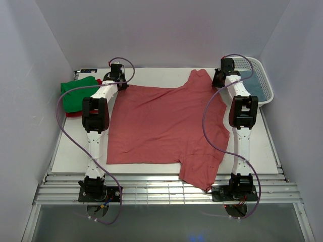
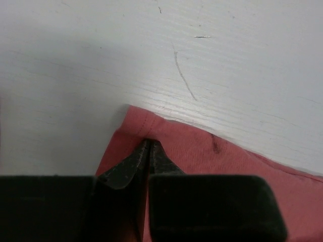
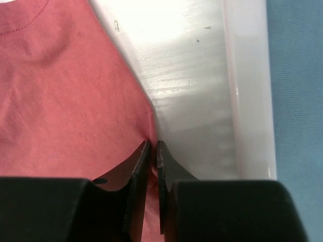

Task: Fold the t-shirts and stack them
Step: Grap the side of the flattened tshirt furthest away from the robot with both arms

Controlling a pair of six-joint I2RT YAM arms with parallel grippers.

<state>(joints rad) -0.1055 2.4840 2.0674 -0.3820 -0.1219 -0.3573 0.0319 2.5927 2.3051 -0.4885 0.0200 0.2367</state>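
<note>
The dusty pinkish-red t-shirt (image 1: 161,123) lies spread flat on the white table, one sleeve hanging over the near edge. My left gripper (image 1: 122,85) is shut on its far left corner, seen in the left wrist view (image 2: 149,143) pinching the pink cloth (image 2: 212,156). My right gripper (image 1: 218,80) is shut on the shirt's far right edge, seen in the right wrist view (image 3: 153,146) gripping the pink fabric (image 3: 65,101). The bright green t-shirt (image 1: 76,91) lies folded at the far left on top of the dark red t-shirt (image 1: 73,114). The grey-blue t-shirt (image 1: 252,83) lies in the basket.
The white lattice basket (image 1: 265,80) stands at the far right corner; its rim (image 3: 247,85) shows next to my right gripper. White walls enclose the table on three sides. The table's metal front edge (image 1: 166,191) runs between the arm bases.
</note>
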